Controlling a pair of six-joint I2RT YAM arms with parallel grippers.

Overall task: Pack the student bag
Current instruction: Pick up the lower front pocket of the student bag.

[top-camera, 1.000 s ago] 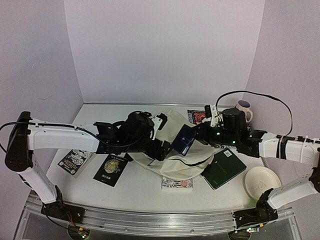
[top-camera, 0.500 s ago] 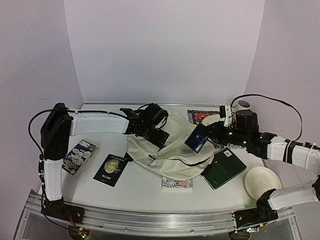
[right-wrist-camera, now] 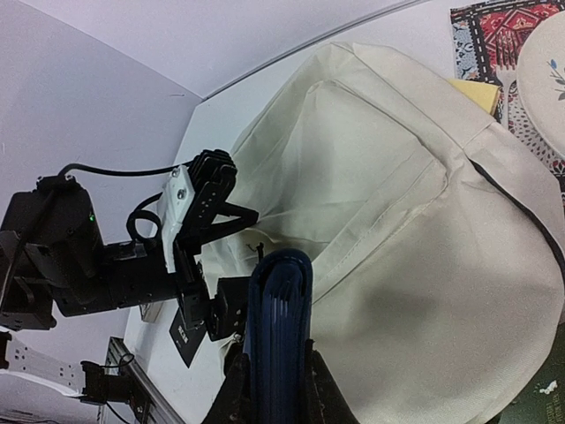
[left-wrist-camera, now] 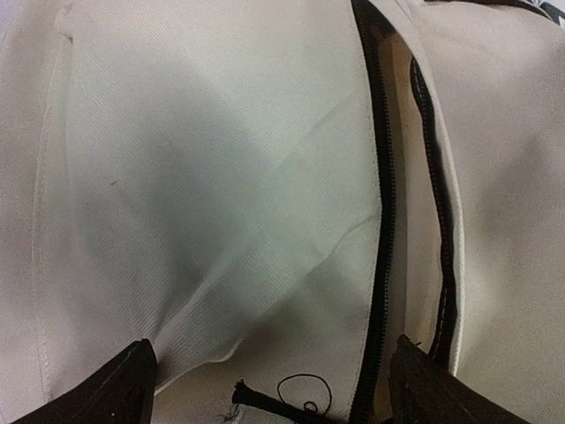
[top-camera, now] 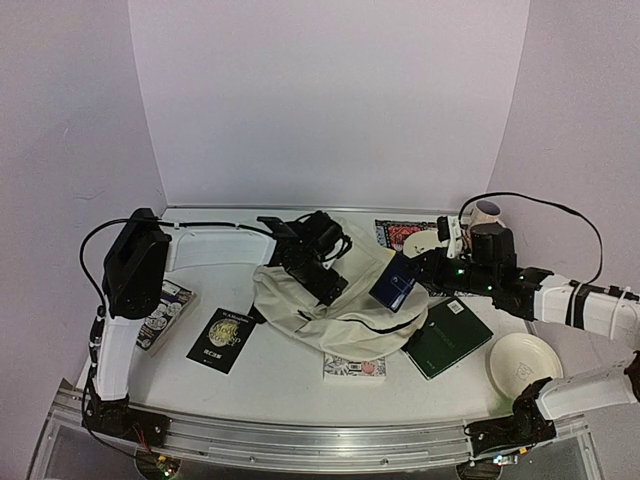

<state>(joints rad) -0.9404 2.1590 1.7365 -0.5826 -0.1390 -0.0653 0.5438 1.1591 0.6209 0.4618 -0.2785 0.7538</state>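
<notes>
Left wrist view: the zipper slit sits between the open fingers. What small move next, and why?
Probably close the left gripper on the flap edge beside the zipper opening and lift it. The slit in the student bag gapes only narrowly, the left jaws stand open over it, and the right gripper holds the blue book above the bag.

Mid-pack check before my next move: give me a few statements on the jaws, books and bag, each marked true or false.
The jaws of the right gripper are shut on a blue book. True.
The jaws of the left gripper are shut too. False: they stand open over the bag, holding nothing.
The green book is inside the bag. False: it lies on the table, right of the bag.
A plate sits on the table right of the green book. True.
</notes>
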